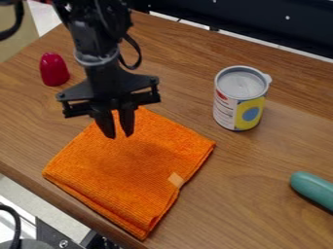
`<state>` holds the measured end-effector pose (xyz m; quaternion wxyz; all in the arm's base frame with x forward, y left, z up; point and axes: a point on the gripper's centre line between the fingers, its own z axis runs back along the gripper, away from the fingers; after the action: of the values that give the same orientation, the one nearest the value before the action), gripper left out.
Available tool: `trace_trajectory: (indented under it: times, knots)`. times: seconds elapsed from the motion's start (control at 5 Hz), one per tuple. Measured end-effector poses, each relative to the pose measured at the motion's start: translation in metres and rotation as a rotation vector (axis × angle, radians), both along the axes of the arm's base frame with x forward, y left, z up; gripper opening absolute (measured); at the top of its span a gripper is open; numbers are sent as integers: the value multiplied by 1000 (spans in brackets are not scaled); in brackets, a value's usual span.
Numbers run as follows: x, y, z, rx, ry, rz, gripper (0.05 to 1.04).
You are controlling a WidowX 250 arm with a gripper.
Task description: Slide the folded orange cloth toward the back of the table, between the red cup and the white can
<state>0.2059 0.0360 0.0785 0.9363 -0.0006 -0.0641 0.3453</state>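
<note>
While gripper (pixel 119 134) hung over cloth (pixel 133 170), fingers looked slightly apart, nothing between. Cloth lay folded on table (pixel 244 194), can (pixel 239 99) apart. Seemingly pre-contact; any grasp called for lowering.

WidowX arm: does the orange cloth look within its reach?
Probably yes: the gripper hangs over the orange cloth, with nothing seen between them, and the can and red object stand off to the sides.

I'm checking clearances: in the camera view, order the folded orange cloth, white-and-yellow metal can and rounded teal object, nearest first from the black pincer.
1. Orange cloth, just below the pincer
2. Metal can, upper right
3. Teal object, right edge
</note>
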Motion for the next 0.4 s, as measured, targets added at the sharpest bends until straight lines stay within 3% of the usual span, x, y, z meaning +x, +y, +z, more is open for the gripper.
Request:
trace_trajectory:
  times: [0.2, 0.4]
  knots:
    - [2, 0, -7, 1, -6, -2, 55]
    - [0, -2, -14, 10, -20, -14, 53]
